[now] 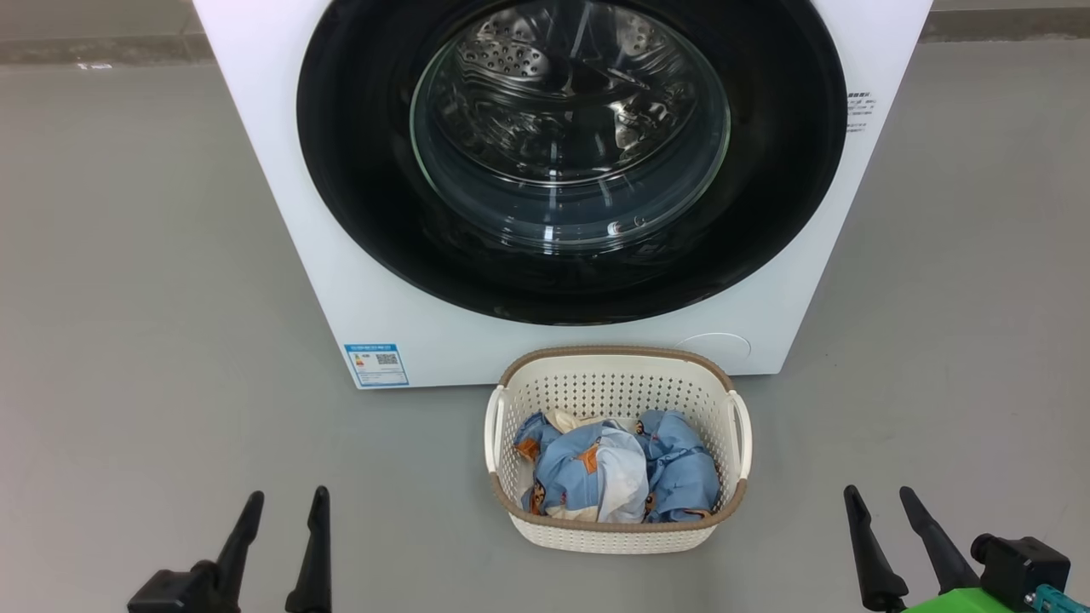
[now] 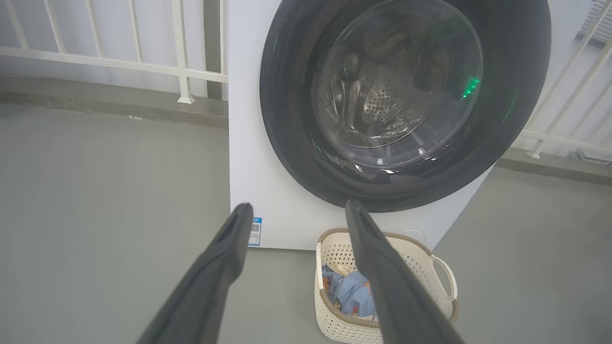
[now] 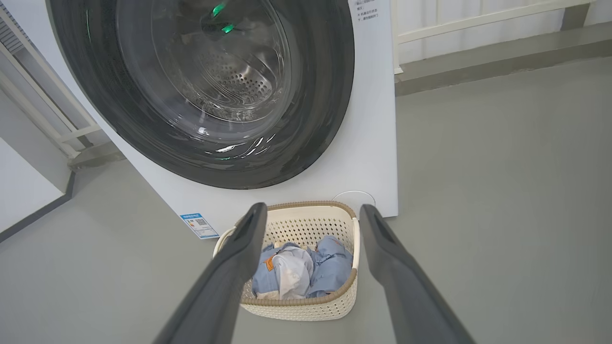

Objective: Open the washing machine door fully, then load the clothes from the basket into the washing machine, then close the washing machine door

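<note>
Two dark fingers of the left gripper [image 1: 288, 494] rise from the lower left of the head view. They are spread apart with nothing between them, and they hang over bare grey floor [image 1: 128, 298]. At the lower right the right gripper [image 1: 876, 490] stands the same way, released and empty, with a green and black part of its wrist at the frame's corner.

Between the two grippers, low in the middle of the frame, the basket [image 1: 613, 392] sits on the floor. It is well apart from both pairs of fingers. Its far rim lies just in front of the washing machine [image 1: 281, 213]; whether they touch I cannot tell. The clothes [image 1: 596, 468] lie crumpled in the bottom of the basket, light blue with orange-brown patches and a white piece on top, all below the brown rim.

The washing machine fills the upper middle of the frame. The washing machine door [image 1: 358, 170] lies closed against its white front, a wide black ring around a bulging glass window [image 1: 570, 128]. Through the glass the perforated steel drum [image 1: 511, 60] shows. A blue label sticker [image 1: 375, 364] sits at the machine's lower left corner, and a round cap [image 1: 714, 345] sits at its lower right, just behind the basket.

In the left wrist view a white railing [image 2: 179, 48] runs along the upper left, behind the machine.
</note>
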Tool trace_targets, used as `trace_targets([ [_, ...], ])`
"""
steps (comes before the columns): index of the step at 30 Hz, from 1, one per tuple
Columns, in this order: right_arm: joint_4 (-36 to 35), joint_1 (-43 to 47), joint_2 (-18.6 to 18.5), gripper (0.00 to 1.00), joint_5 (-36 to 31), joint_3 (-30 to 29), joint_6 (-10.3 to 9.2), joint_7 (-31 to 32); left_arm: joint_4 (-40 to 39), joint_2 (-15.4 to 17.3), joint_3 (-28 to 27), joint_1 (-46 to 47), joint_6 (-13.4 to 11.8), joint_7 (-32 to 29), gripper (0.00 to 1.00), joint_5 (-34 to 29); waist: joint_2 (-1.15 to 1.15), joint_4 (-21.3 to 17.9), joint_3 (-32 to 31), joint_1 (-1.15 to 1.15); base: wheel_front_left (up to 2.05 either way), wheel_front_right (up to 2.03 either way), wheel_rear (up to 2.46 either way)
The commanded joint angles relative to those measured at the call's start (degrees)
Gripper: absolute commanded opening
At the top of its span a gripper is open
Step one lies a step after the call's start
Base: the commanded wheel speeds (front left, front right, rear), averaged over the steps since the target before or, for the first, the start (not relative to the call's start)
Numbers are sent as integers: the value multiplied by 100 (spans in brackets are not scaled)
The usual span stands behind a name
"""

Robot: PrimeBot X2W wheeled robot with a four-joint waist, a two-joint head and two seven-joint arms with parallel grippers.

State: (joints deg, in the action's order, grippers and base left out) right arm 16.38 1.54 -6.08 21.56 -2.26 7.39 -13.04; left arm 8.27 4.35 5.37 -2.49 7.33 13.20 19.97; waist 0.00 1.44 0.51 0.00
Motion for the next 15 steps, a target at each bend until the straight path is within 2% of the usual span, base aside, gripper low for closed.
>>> trace_targets([
  [1,-162,33,-112,100,-197,120,10,-109,-163,110,-149,90,15,92,100,-211,0,-8,2,0,0,0,0],
  [6,-191,66,-115,100,-524,104,10,-193,-157,138,-125,77,15,176,100,-510,0,-33,6,0,0,0,0],
  [15,-241,109,-39,100,-552,-22,10,-196,-69,154,-161,71,15,180,100,-464,0,-79,22,0,0,0,0],
])
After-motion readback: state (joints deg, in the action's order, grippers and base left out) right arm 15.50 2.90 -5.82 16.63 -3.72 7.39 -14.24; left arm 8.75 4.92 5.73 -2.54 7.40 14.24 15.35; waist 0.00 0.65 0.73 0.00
